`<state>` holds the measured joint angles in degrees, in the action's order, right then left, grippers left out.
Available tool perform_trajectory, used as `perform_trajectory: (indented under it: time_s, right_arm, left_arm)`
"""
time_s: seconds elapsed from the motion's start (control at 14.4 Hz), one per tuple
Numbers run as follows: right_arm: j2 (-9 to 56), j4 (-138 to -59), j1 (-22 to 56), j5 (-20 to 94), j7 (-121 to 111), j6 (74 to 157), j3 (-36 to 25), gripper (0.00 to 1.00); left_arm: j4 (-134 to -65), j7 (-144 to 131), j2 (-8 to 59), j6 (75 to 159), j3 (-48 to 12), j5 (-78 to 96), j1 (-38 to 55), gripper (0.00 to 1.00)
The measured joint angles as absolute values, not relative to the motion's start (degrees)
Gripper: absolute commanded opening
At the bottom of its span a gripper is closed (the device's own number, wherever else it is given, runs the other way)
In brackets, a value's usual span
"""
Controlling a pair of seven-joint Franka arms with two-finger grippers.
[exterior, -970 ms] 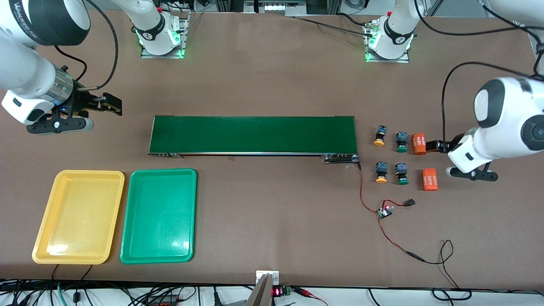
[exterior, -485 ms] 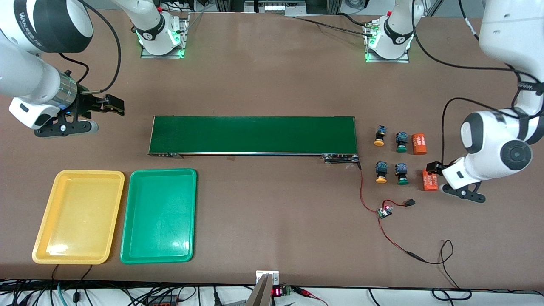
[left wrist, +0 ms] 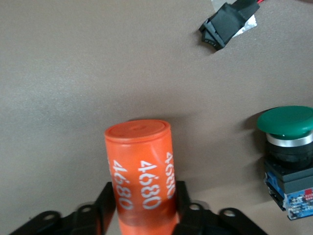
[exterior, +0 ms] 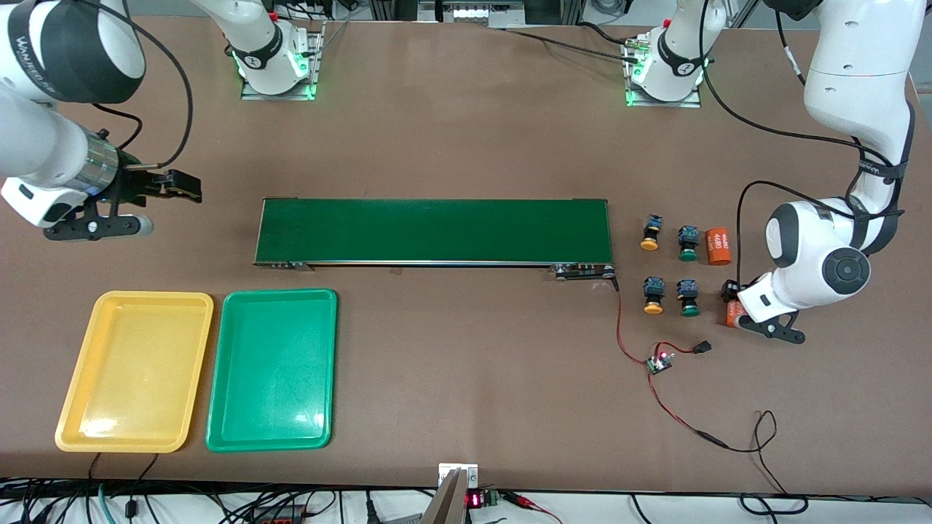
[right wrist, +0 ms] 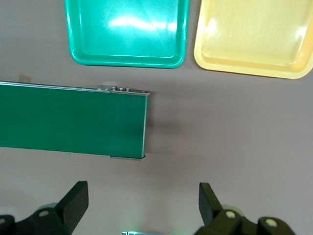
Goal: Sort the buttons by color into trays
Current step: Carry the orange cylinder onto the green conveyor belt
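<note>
On the brown worktop [exterior: 466, 131] the four buttons stand in a small square at the left arm's end of the long green belt [exterior: 433, 231]. In the row farther from the front camera there is an orange-capped button [exterior: 650, 233] and beside it a green-capped button [exterior: 687, 243]. In the nearer row there is a second orange-capped button [exterior: 653, 295] and a second green-capped button [exterior: 688, 298]. None of them is in a tray.

The yellow tray [exterior: 135, 370] and the green tray [exterior: 272, 370] lie side by side, nearer to the front camera than the belt, toward the right arm's end of the worktop. Both hold no buttons.

The left gripper [exterior: 730, 302] is low at the worktop, just beside the nearer green-capped button. Its jaws are closing around an orange cylinder [left wrist: 142, 178] with white numbers, one jaw on each side of it; the cylinder lies on the worktop. A second orange cylinder [exterior: 718, 246] lies beside the farther green-capped button, untouched.

The right gripper [exterior: 182, 187] hangs over bare worktop near the belt's end on the right arm's side, and this arm is moving. Its jaws stand wide open with nothing between them.

A small circuit board [exterior: 660, 362] with red and black wires lies nearer to the front camera than the buttons.
</note>
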<state>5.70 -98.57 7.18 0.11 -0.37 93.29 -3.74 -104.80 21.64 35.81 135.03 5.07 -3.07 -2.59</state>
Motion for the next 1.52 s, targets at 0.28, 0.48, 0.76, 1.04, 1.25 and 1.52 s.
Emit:
perform_trajectory:
  time_s: [0.28,0.48,0.76,1.04,1.25,1.52]
  right_arm:
    - [5.9,-98.6,3.5,0.1,-0.5,95.2,-3.9,1.0]
    - [6.1,-98.5,-0.2,0.1,-1.4,97.2,-4.0,1.0]
    - [6.2,-98.5,-1.6,0.1,-1.8,97.4,-4.0,1.0]
    - [6.2,-98.5,-1.5,0.1,-1.8,97.4,-3.8,1.0]
    - [6.2,-98.4,-1.3,0.2,-1.8,97.4,-3.1,1.0]
    - [6.2,-98.3,-1.1,0.2,-1.8,97.4,-2.6,1.0]
  left_arm:
    - [-102.4,21.7,32.5,124.6,2.9,-3.1,-2.2,0.18]
    - [-100.5,23.6,27.0,112.9,-2.5,-3.1,-1.5,0.18]
    - [-100.6,33.9,23.3,107.1,-10.8,-3.0,-0.7,0.18]
    - [-102.7,50.4,23.3,106.7,-16.5,-2.3,0.5,0.16]
    - [-105.1,55.9,23.3,106.7,-21.0,-2.2,1.1,0.15]
    - [-109.1,57.7,23.7,112.7,-24.0,-2.2,2.6,0.16]
